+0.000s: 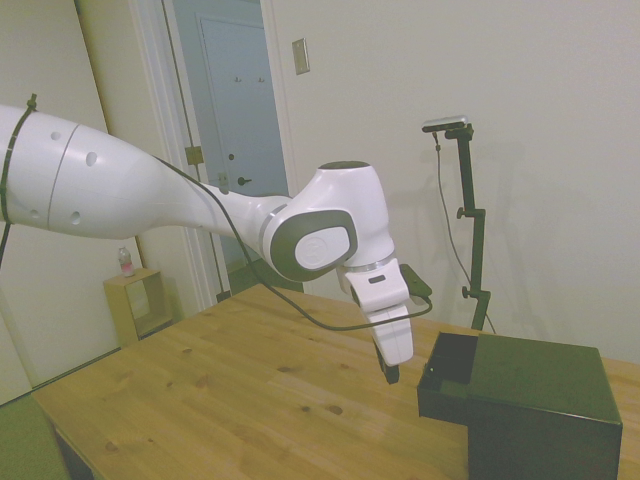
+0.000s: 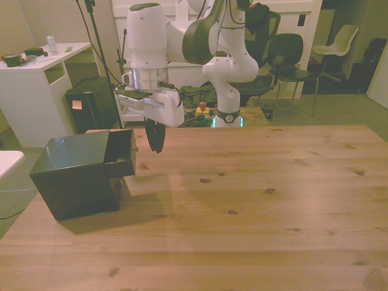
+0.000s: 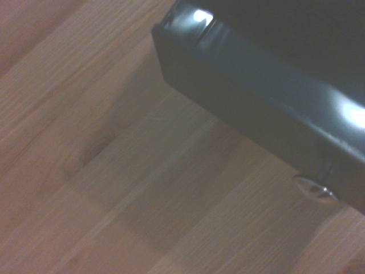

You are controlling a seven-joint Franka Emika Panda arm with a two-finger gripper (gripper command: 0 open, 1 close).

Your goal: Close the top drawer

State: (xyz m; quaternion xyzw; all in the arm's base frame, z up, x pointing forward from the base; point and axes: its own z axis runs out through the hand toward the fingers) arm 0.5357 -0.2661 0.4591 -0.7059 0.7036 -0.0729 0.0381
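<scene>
Top drawer [image 1: 447, 380] pulled partway out of cabinet [image 1: 545, 405], front just beside the gripper [image 1: 390, 374]. Fingers apparently pressed together, grasping nothing, above wooden table [image 1: 240, 400].

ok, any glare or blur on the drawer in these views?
Wrist view: soft focus, two bright glare spots on the top drawer. Front view: dim and warm, faint sheen on the cabinet top, shadow on the table beside it. Side view: sharper, drawer nearly featureless black.
</scene>
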